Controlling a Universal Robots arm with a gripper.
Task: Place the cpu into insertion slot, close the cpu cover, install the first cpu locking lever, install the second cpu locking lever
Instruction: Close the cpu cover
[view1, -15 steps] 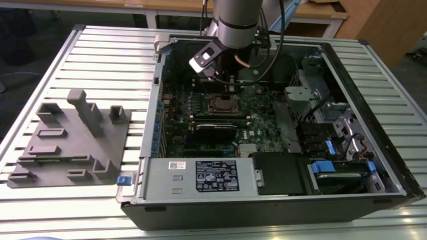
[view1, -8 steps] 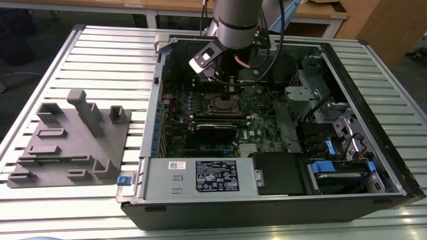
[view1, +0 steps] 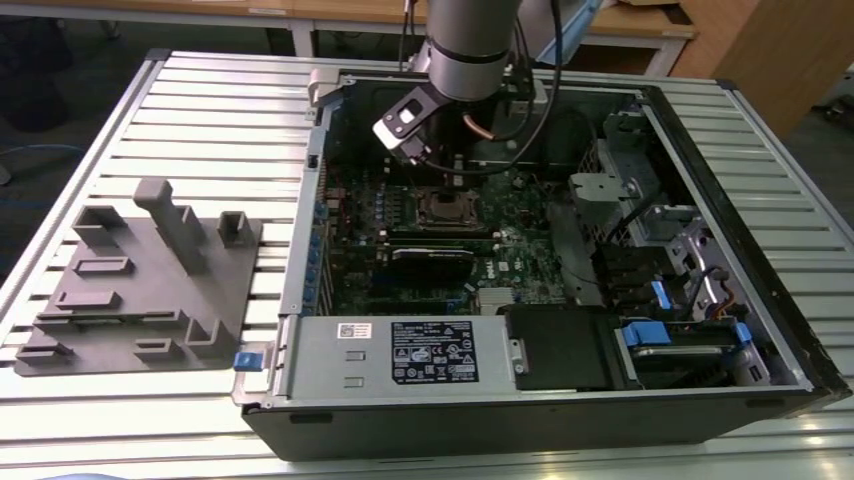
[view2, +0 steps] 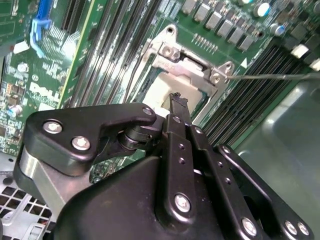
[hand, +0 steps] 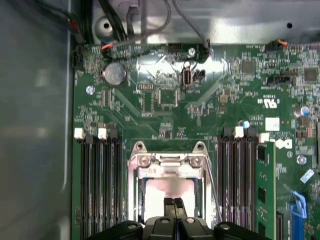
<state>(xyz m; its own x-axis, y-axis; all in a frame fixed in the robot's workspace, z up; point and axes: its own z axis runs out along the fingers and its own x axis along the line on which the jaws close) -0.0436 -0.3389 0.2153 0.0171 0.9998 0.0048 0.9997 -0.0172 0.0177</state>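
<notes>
A grey Universal Robots arm (view1: 467, 50) reaches down into an open black and silver computer case (view1: 534, 420), which lies on a slatted metal table (view1: 160, 120). Beside the case, to the exterior view's left, sits a grey moulded fixture block (view1: 140, 280). The arm's black gripper (hand: 174, 204) (view2: 176, 100) hangs directly over the square insertion slot (view1: 445, 208) on the green motherboard (hand: 165, 105). Its two fingers are pressed together with nothing visible between them. The cpu (hand: 170, 187) (view2: 160, 90), a small flat chip with a pale silver metal top, lies inside the insertion slot just below the fingertips; whether they touch it cannot be told. The cpu cover (hand: 167, 161) (view2: 187, 65), a thin silvery metal frame plate with a square cut-out, appears to lie down around the chip, its screwed end facing away from the gripper. A thin wire locking lever (hand: 214, 192) (view2: 272, 76) slants away from one corner of the socket. Long narrow black memory slots (hand: 100, 190) flank the socket on both sides. A round silver coin battery (hand: 115, 74) sits further up the board, near the case wall.
</notes>
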